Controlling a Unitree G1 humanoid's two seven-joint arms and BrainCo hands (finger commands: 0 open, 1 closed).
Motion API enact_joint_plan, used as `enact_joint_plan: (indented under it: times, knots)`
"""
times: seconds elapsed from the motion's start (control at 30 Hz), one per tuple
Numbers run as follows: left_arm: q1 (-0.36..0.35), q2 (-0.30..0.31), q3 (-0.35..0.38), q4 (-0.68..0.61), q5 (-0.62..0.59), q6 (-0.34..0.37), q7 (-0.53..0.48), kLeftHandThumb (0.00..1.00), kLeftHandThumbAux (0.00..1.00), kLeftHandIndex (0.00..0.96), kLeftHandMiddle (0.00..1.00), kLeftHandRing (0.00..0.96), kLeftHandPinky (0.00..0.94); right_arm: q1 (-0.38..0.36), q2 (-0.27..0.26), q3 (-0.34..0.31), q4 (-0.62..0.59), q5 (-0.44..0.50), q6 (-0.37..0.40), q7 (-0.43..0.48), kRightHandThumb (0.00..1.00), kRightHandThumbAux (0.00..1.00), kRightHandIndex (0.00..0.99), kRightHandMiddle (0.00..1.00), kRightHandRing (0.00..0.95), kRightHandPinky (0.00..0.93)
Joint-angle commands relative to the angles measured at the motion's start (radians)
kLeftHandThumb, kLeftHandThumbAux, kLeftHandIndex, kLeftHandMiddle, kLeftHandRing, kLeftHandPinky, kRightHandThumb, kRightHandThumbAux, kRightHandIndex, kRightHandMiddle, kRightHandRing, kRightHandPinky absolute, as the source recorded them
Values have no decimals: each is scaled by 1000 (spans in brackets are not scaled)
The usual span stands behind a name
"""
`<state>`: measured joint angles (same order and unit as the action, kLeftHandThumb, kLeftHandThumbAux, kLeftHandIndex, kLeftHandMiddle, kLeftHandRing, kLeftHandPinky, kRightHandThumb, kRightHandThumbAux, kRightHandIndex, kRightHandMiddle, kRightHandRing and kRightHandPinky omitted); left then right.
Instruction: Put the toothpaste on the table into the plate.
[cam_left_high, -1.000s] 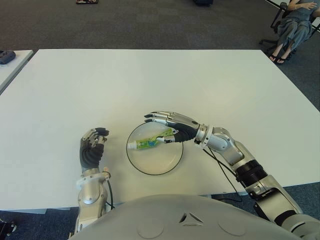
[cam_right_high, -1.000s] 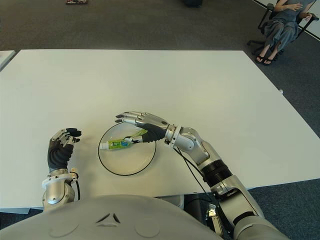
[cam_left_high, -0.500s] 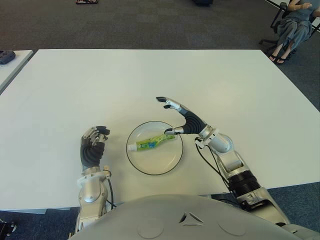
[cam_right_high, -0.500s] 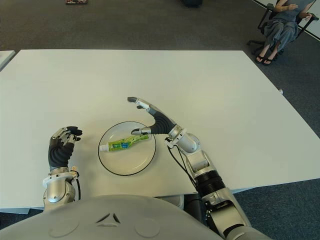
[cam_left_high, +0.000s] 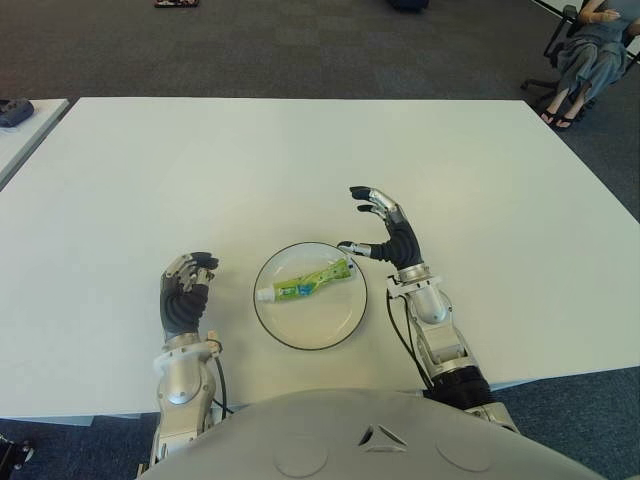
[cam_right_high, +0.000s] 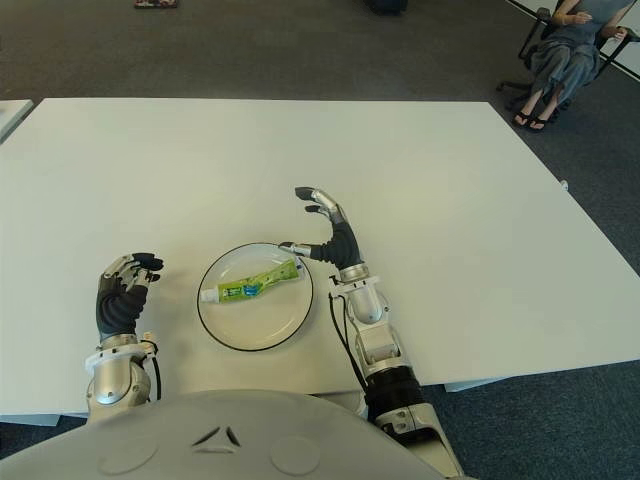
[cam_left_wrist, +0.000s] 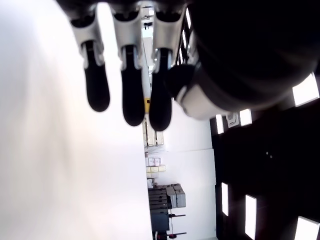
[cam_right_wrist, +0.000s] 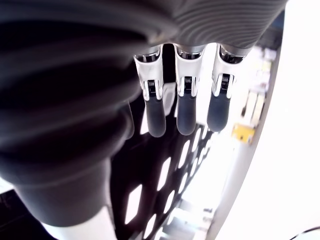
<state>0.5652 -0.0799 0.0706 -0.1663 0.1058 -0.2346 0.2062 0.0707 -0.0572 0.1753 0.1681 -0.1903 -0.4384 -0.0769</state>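
Observation:
The green and white toothpaste tube (cam_left_high: 303, 284) lies flat inside the round white plate (cam_left_high: 310, 328), cap toward my left, tail near the plate's right rim. My right hand (cam_left_high: 372, 228) stands just right of the plate, fingers spread and open, its thumb tip close to the tube's tail but apart from it. The right wrist view shows its fingers (cam_right_wrist: 185, 107) straight with nothing between them. My left hand (cam_left_high: 185, 292) shows left of the plate with loosely bent fingers (cam_left_wrist: 125, 95) and holds nothing.
The white table (cam_left_high: 300, 170) stretches wide behind the plate. A second table edge (cam_left_high: 25, 135) with a dark object (cam_left_high: 12, 112) shows at the far left. A person on a chair (cam_left_high: 590, 50) sits beyond the far right corner.
My right hand has let go of the toothpaste, lifted off the plate and drawn back to the right. The tube stays in the plate. The left hand has not moved.

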Motion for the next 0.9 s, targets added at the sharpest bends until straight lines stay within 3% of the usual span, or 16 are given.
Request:
enact_joint_plan:
  times: [0.03, 0.2, 0.57, 0.6, 0.63, 0.7, 0.9]
  knots:
    - [-15, 0, 3, 19, -12, 4, -9, 708, 724, 423, 454, 416, 395, 11, 58, -20, -24, 25, 127, -25, 0, 977, 290, 296, 281, 315]
    - [-24, 4, 7, 26, -25, 17, -13, 713, 724, 423, 448, 403, 371, 6, 90, -44, -33, 56, 199, -31, 0, 994, 319, 338, 325, 352]
    - [-43, 8, 10, 35, -25, 32, -8, 717, 723, 422, 442, 405, 395, 6, 120, -100, -1, 131, 210, -15, 105, 998, 393, 389, 369, 380]
    - [-46, 9, 11, 38, -25, 30, -8, 718, 723, 422, 443, 408, 402, 8, 120, -103, 3, 134, 207, -15, 316, 904, 403, 398, 377, 388]
    - [-49, 10, 12, 40, -25, 28, -8, 718, 723, 422, 444, 410, 407, 11, 121, -105, 6, 136, 203, -15, 451, 844, 409, 404, 383, 393]
    - [-52, 13, 13, 43, -26, 26, -10, 718, 723, 422, 445, 414, 412, 17, 121, -108, 9, 139, 199, -15, 569, 791, 415, 414, 393, 403]
    - [-61, 17, 11, 47, -25, 17, -13, 717, 722, 423, 452, 426, 417, 30, 119, -114, 20, 141, 183, -6, 678, 741, 422, 449, 435, 447]
